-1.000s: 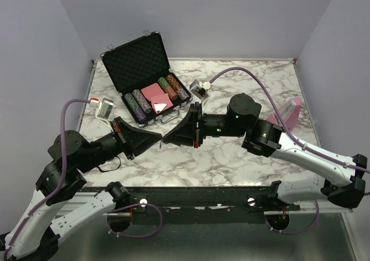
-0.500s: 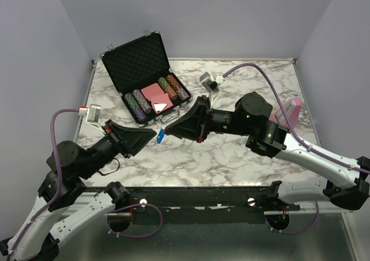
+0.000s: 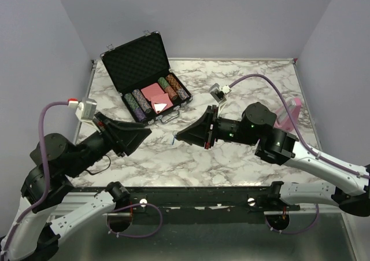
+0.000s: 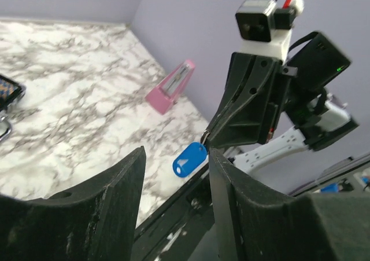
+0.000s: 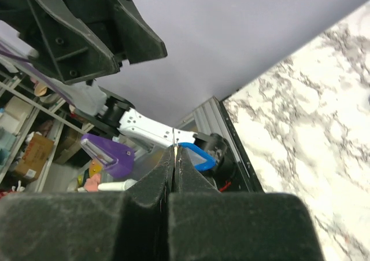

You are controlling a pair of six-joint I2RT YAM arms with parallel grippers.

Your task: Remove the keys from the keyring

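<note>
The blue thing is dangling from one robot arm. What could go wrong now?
1. The right jaws are shut on only a thin bit at their tips, so the blue tag might slip and drop onto the table.
2. The left jaws stand open, apart from it; hanging free, it may swing and be hard to catch.

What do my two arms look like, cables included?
On left arm and right arm: white lower links, black upper joints, black wedge-shaped jaws. A purple cable loops to a small white camera box on each wrist. The right arm shows green lights.
</note>
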